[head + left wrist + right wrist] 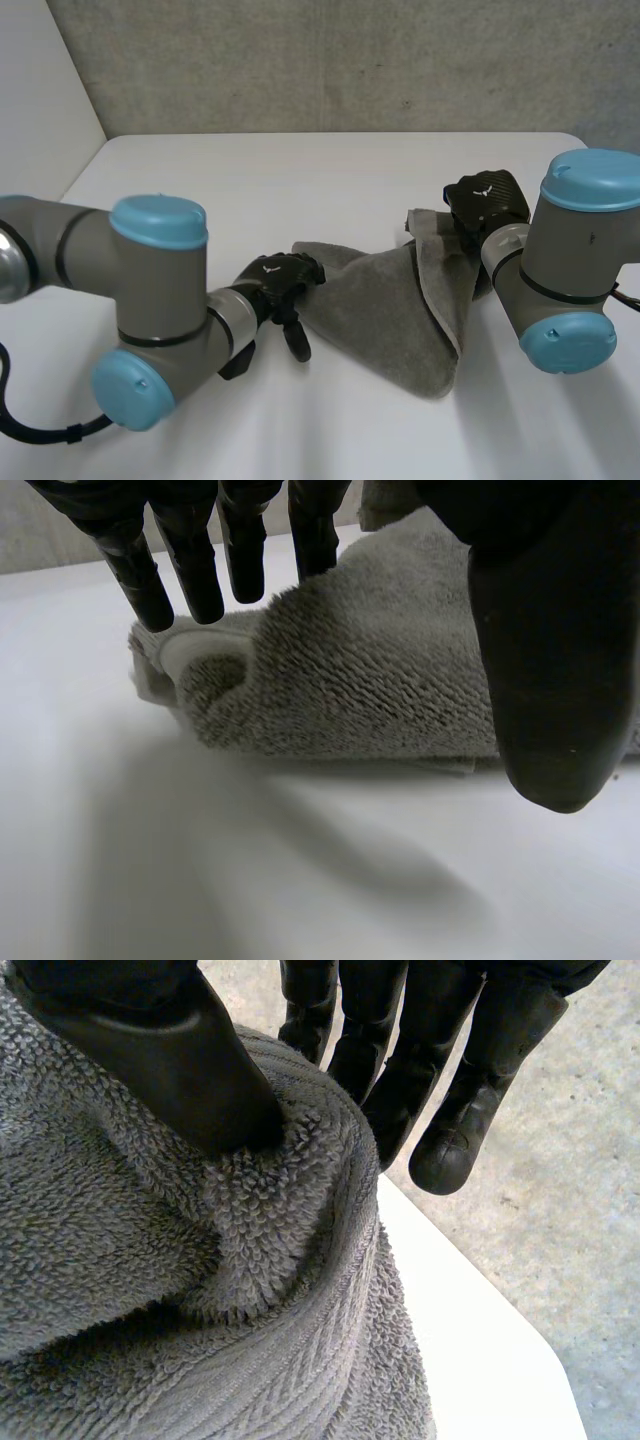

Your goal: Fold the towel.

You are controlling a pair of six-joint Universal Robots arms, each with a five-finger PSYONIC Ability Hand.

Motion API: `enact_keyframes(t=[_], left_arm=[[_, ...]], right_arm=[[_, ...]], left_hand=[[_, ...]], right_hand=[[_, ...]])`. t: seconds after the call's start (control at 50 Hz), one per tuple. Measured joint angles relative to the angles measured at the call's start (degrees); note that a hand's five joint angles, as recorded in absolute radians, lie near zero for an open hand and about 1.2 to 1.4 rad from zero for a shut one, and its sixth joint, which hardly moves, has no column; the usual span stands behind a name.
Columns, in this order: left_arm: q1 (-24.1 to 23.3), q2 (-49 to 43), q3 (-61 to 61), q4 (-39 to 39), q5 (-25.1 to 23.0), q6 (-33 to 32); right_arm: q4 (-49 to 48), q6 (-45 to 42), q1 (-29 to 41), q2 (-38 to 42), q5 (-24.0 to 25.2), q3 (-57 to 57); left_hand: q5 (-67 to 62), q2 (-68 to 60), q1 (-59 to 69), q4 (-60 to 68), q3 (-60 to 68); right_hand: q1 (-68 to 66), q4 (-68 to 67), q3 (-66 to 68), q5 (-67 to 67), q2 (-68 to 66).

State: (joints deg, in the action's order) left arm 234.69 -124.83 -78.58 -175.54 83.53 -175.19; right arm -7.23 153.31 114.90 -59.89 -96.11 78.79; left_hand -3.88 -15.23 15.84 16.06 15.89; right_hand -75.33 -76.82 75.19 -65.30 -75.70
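Closest to the camera is the left arm (150, 300), grey tube with rounded light-blue caps, which ends in the left hand (283, 283) at the towel's (375, 300) left corner. The towel lies on the smooth white table (330, 180) between the two hands. It spreads widest along the line from one hand to the other and tapers to a rounded tip that points toward the camera, close to the right arm (575, 260).

In the left wrist view the fingers (190, 570) are straight and spread above the towel's corner, with the thumb (555, 680) held well apart from them, so the hand is open and grips nothing. The cloth there is thick grey terry with a looped pile, doubled over on itself, with a pale smooth strip at the corner.

The right hand (487, 203) holds the opposite corner lifted off the table. A flap hangs down from it in a long fold toward the near tip. In the right wrist view the thumb (150, 1050) presses into the shaggy pile, and the fingers (400, 1070) close on the far side of the ridge, pinching the towel between them. A ribbed woven band runs along the hem.
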Motion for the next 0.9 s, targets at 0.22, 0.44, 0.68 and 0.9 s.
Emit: enact_keyframes(t=[0.22, 0.44, 0.68, 0.9], left_arm=[[-2.1, -3.6, -1.8, -11.2, 6.9, 1.6], [-3.9, -2.6, -1.5, -17.9, 12.6, 1.6], [0.0, 22.9, 0.0, -18.0, 13.2, 4.0], [4.7, 25.0, 3.7, -14.5, 5.3, 4.7]], right_arm=[[1.2, -0.4, 0.0, 1.1, 0.7, -0.2], [4.5, -0.4, 0.5, -2.5, 1.0, -0.8], [16.0, 3.1, -0.4, -20.2, 4.5, -9.6], [21.8, 6.7, -2.5, -21.5, 8.5, -13.8]], left_hand=[[-14.4, -13.2, 12.4, 11.5, 12.3], [-59.6, -60.7, 56.9, 61.6, 59.2], [-59.6, -61.6, 57.0, 61.7, 60.3], [-59.9, -61.7, 57.0, 61.8, 60.4]], right_hand=[[0.0, 0.0, 0.3, 0.0, -0.1], [0.0, 0.0, 0.4, 0.0, -0.1], [-0.1, 0.0, 1.4, 0.0, -0.1], [-0.1, 0.0, 1.4, -0.4, -0.1]])
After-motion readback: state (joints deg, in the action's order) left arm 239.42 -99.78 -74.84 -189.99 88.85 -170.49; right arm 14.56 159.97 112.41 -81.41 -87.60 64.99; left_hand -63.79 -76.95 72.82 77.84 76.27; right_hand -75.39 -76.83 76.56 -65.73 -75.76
